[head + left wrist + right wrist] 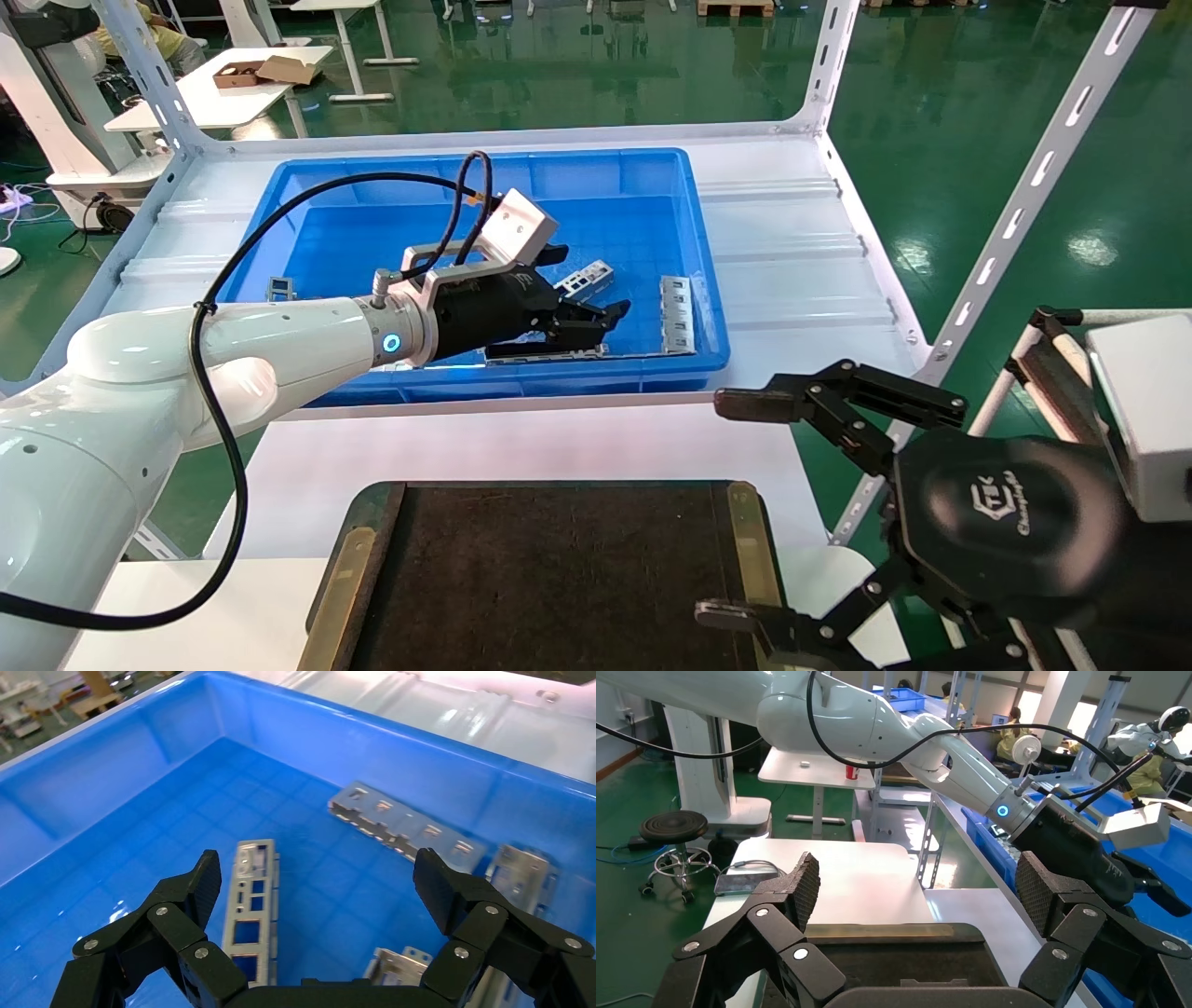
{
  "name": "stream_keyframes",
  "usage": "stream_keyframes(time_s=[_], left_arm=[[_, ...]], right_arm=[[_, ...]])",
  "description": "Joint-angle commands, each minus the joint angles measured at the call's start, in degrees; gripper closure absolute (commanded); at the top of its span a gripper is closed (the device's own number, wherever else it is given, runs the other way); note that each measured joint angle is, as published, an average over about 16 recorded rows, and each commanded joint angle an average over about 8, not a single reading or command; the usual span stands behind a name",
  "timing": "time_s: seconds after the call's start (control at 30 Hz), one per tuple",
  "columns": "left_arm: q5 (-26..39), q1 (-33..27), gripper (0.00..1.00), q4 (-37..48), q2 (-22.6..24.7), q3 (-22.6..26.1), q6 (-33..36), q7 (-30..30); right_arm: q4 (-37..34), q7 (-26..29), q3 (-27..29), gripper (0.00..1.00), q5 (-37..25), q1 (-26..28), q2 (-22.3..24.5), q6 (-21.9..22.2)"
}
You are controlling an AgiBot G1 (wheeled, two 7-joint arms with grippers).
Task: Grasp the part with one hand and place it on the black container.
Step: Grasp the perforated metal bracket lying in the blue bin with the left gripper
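From my head camera, my left arm reaches forward across the white table [521, 447] and into the blue bin [694, 280], forearm running from about 8 o'clock toward the bin's middle, wrist level and pitched slightly down. The left gripper [596, 303] hangs low over the bin floor with its fingers spread wide and nothing in their grip. In the left wrist view the left gripper [320, 885] shows both black fingers [193, 896] flared apart, and the part [253, 910], a slim silver strip with a row of square cutouts, lies flat on the blue floor just inside the finger shown on the left of that picture, not touched by either one. I can pick that strip out in the head view, between the gripper's fingertips.

Other silver pieces lie in the bin: a longer perforated strip [407, 829] along the near wall, and a tabbed plate [677, 314] at roughly 3 o'clock from the gripper, against the bin's right wall.

The black container [559, 578] sits at 6 o'clock from the bin, on the near table, its dark surface bare.

My right arm is parked at 4 o'clock, beside the container's right edge, the right gripper [726, 508] spread wide and holding nothing.
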Motion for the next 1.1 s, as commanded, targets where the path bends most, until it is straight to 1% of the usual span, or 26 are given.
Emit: stream_keyframes(time_s=[0.03,0.07,0.1,0.13,0.17,0.2,0.3,0.33,0.37,0.4,0.43,0.47,1.1], left_arm=[[-0.2,0.0,0.00,0.2,0.1,0.7,-0.9,-0.6],[-0.3,0.1,0.00,0.1,0.1,1.2,-1.3,-1.1],[-0.3,0.2,0.00,-0.1,0.2,1.7,-1.6,-1.6],[-0.4,0.2,0.00,-0.2,0.2,2.1,-2.0,-2.1],[-0.4,0.3,0.06,-0.3,0.1,2.6,-2.3,-2.6],[-0.5,0.4,0.16,-0.5,0.1,3.1,-2.6,-3.1],[-0.9,0.7,0.54,-0.9,0.1,4.4,-3.7,-4.3],[-1.1,0.8,0.66,-1.1,0.1,4.8,-4.0,-4.7],[-1.2,0.9,0.79,-1.3,0.1,5.2,-4.3,-5.0],[-1.4,1.0,0.91,-1.4,0.1,5.6,-4.6,-5.3],[-1.7,1.1,0.98,-1.6,0.1,6.0,-4.9,-5.6],[-1.9,1.2,1.00,-1.8,0.1,6.4,-5.2,-5.9],[-7.0,2.5,1.00,-3.5,0.0,12.7,-9.2,-9.1]], right_arm=[[0.0,0.0,0.0,0.01,0.0,0.0,0.0,0.0],[0.0,0.0,0.0,0.04,0.0,0.0,0.0,0.0],[0.0,0.0,0.0,0.11,0.0,0.0,0.0,0.0],[0.0,0.0,0.0,0.23,0.0,0.0,0.0,0.0],[0.0,0.0,0.0,0.35,0.0,0.0,0.0,0.0],[0.0,0.0,0.0,0.48,0.0,0.0,0.0,0.0],[0.0,0.0,0.0,0.84,0.0,0.0,0.0,0.0],[0.0,0.0,0.0,0.94,0.0,0.0,0.0,0.0],[0.0,0.0,0.0,1.00,0.0,0.0,0.0,0.0],[0.0,0.0,-0.1,1.00,0.0,0.0,0.0,0.0],[0.0,0.0,-0.1,1.00,0.0,0.0,0.0,0.0],[0.0,0.0,-0.1,1.00,0.0,0.0,0.0,0.0],[0.0,-0.1,-0.1,1.00,0.1,0.0,0.1,0.1]])
